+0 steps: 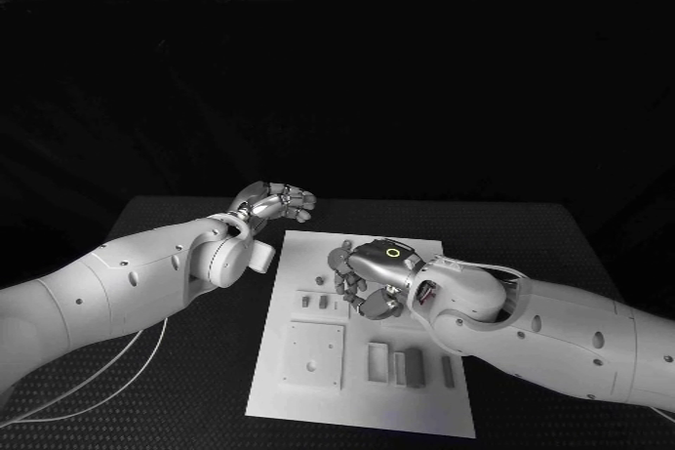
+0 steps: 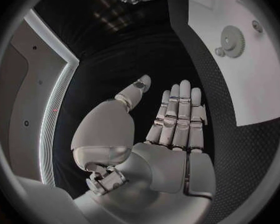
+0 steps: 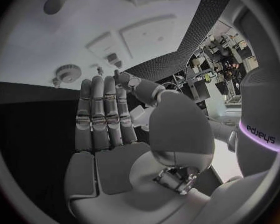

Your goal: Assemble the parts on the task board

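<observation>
Left hand [image 1: 277,202], fingers extended and side by side, holding nothing, poised just beyond the far left corner of the task board [image 1: 422,411]. Right hand [image 1: 369,274], fingers bent and partly closed, held over the board's far half. A toothed gear part [image 3: 68,73] lies on the board just ahead of the right hand's fingertips [image 3: 97,84].

The board [image 1: 369,372] is a white rectangular plate lying flat mid-table, long side running 12 to 6 o'clock. Grey parts rest on it: a square plate [image 1: 314,353] toward 7 o'clock, three upright bars [image 1: 400,367] toward 5 o'clock, small blocks [image 1: 312,300] at 9 o'clock. A gear [image 3: 68,73] lies flat near one edge.
</observation>
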`<action>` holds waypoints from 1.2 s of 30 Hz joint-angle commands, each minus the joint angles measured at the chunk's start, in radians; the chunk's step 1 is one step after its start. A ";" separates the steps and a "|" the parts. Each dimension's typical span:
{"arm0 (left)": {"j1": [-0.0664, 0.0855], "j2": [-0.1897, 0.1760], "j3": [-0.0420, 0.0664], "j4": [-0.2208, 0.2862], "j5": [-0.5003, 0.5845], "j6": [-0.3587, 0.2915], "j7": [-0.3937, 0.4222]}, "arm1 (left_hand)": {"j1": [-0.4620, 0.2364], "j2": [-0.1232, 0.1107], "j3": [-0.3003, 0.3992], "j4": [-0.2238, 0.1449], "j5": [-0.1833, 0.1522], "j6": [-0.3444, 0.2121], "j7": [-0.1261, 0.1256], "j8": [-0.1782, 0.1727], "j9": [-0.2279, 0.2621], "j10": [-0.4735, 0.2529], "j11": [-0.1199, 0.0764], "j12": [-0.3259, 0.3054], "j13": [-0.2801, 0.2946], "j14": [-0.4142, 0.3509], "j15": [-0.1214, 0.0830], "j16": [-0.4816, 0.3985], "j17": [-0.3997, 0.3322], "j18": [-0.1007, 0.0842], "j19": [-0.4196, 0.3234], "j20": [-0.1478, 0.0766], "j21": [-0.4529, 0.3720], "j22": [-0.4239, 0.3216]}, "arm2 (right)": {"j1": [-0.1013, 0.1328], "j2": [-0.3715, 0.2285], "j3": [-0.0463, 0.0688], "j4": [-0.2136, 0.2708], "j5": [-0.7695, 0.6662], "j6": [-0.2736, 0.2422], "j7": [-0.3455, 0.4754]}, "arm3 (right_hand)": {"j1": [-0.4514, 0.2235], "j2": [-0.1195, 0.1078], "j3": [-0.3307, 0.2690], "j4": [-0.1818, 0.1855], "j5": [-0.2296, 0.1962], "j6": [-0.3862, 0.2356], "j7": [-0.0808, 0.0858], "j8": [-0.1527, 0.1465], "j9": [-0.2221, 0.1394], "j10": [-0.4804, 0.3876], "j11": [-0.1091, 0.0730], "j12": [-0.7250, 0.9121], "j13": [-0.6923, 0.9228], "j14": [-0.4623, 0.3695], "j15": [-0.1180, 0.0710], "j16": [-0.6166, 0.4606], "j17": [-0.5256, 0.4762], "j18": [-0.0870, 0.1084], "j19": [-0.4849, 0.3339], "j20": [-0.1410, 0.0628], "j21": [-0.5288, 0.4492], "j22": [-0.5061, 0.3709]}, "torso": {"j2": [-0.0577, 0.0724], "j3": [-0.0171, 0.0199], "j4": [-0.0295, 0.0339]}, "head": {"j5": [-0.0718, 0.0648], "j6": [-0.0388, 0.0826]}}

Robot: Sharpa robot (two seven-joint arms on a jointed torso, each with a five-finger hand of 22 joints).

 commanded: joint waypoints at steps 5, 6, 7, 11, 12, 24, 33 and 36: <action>0.001 0.016 0.001 -0.019 0.012 -0.005 0.017 | 0.007 0.004 -0.007 0.001 -0.002 -0.007 0.002 0.005 -0.002 0.003 -0.001 0.006 -0.002 0.007 0.001 -0.004 0.002 0.004 0.007 0.001 -0.006 0.002 | -0.034 0.035 -0.016 -0.013 -0.044 -0.017 0.010 | 0.000 0.004 -0.002 0.000 -0.003 0.004 -0.001 -0.003 0.002 0.000 0.000 -0.002 0.002 0.005 0.001 -0.006 0.002 0.006 0.007 -0.002 0.004 0.001 | 0.000 -0.0013 -0.0002 | 0.027 -0.009; 0.001 0.018 0.001 -0.023 0.013 -0.005 0.018 | 0.007 0.004 -0.007 0.002 -0.002 -0.007 0.002 0.005 -0.002 0.003 -0.001 0.006 -0.002 0.007 0.001 -0.004 0.002 0.004 0.007 0.001 -0.006 0.002 | -0.037 0.040 -0.018 -0.015 -0.045 -0.014 0.010 | 0.000 0.004 -0.002 -0.001 -0.003 0.004 -0.001 -0.003 0.002 0.000 0.000 -0.002 0.002 0.005 0.001 -0.006 0.002 0.006 0.007 -0.002 0.004 0.001 | 0.000 -0.0009 -0.0011 | 0.031 -0.012; 0.001 0.021 0.001 -0.026 0.014 -0.006 0.018 | 0.007 0.004 -0.007 0.002 -0.002 -0.007 0.002 0.005 -0.002 0.003 -0.001 0.006 -0.002 0.007 0.001 -0.004 0.002 0.004 0.007 0.001 -0.006 0.002 | -0.039 0.045 -0.021 -0.017 -0.045 -0.013 0.011 | 0.000 0.004 -0.002 -0.001 -0.003 0.004 -0.001 -0.004 0.003 0.000 0.000 -0.002 0.002 0.005 0.001 -0.006 0.003 0.006 0.007 -0.002 0.004 0.001 | 0.001 -0.0010 -0.0010 | 0.034 -0.014; 0.001 0.028 0.001 -0.033 0.015 -0.004 0.017 | 0.007 0.004 -0.007 0.002 -0.002 -0.007 0.002 0.005 -0.002 0.003 -0.001 0.006 -0.003 0.007 0.001 -0.005 0.003 0.004 0.007 0.001 -0.007 0.002 | -0.049 0.057 -0.036 -0.021 -0.046 -0.010 0.015 | -0.001 0.004 -0.003 -0.002 -0.003 0.004 -0.001 -0.004 0.003 0.000 0.000 -0.003 0.003 0.005 0.001 -0.007 0.003 0.006 0.007 -0.002 0.004 0.001 | 0.002 0.0005 0.0000 | 0.043 -0.021; 0.001 0.030 0.001 -0.034 0.015 -0.003 0.017 | 0.007 0.005 -0.007 0.002 -0.002 -0.007 0.002 0.005 -0.002 0.003 -0.001 0.006 -0.003 0.007 0.001 -0.005 0.003 0.004 0.007 0.001 -0.007 0.002 | -0.051 0.060 -0.038 -0.022 -0.046 -0.010 0.015 | -0.001 0.005 -0.003 -0.002 -0.003 0.004 -0.001 -0.004 0.003 0.000 0.000 -0.003 0.003 0.005 0.001 -0.007 0.003 0.006 0.007 -0.002 0.004 0.001 | 0.002 0.0009 -0.0007 | 0.046 -0.022; 0.001 0.035 0.000 -0.037 0.015 0.001 0.015 | 0.006 0.006 -0.007 0.003 -0.002 -0.008 0.003 0.006 -0.003 0.003 -0.001 0.006 -0.005 0.006 0.002 -0.009 0.005 0.004 0.007 0.001 -0.009 0.002 | -0.071 0.072 -0.056 -0.038 -0.056 -0.004 0.018 | -0.002 0.008 -0.006 -0.005 -0.003 0.003 0.000 -0.004 0.006 0.000 0.000 -0.003 0.006 0.006 0.001 -0.009 0.006 0.006 0.007 -0.002 0.003 0.002 | 0.002 0.0018 -0.0014 | 0.059 -0.033; 0.001 0.032 0.000 -0.032 0.015 0.004 0.014 | 0.005 0.007 -0.008 0.003 -0.002 -0.009 0.003 0.006 -0.004 0.002 -0.001 0.006 -0.006 0.006 0.002 -0.010 0.007 0.004 0.007 0.002 -0.010 0.002 | -0.073 0.073 -0.060 -0.045 -0.059 0.002 0.019 | -0.002 0.009 -0.007 -0.007 -0.003 0.003 0.000 -0.004 0.007 -0.001 0.000 -0.004 0.007 0.007 0.001 -0.010 0.007 0.006 0.007 -0.002 0.003 0.002 | 0.001 0.0015 -0.0017 | 0.057 -0.037; 0.001 0.030 0.000 -0.033 0.015 0.003 0.014 | 0.005 0.007 -0.008 0.003 -0.002 -0.009 0.003 0.006 -0.004 0.002 -0.001 0.006 -0.006 0.006 0.002 -0.011 0.007 0.004 0.007 0.002 -0.010 0.002 | -0.074 0.073 -0.062 -0.043 -0.059 0.004 0.019 | -0.003 0.010 -0.007 -0.007 -0.003 0.003 0.000 -0.004 0.007 -0.001 0.000 -0.004 0.008 0.007 0.001 -0.011 0.008 0.006 0.007 -0.002 0.003 0.002 | 0.002 0.0014 -0.0012 | 0.058 -0.039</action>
